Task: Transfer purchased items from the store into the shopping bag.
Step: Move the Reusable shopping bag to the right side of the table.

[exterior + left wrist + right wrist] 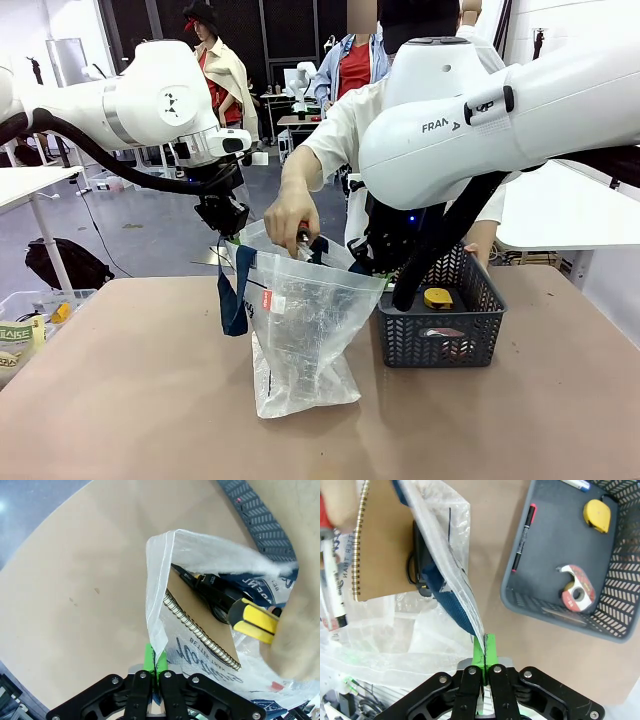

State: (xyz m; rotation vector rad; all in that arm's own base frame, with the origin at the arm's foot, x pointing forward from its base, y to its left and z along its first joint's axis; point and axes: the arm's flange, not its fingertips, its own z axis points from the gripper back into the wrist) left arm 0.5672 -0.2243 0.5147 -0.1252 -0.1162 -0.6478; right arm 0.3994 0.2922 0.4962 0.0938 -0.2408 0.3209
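Right wrist view: dark grey lattice-mesh plastic basket (550, 535) gets cut off at 2 o'clock. Left wrist view: person's hand (300, 635) is blurred and cropped at 4 o'clock.

A: What lies round about, seen from the front?
B: A brown table (130, 400) spans the foreground; just beside its edge at eight o'clock stands a clear bin (25, 305) holding printed packets; a black backpack (66, 264) lies on the grey floor (150, 220) at nine o'clock.
A: And farther off?
B: A white tabletop (30, 182) at nine o'clock; a second white tabletop (565, 215) at three o'clock.
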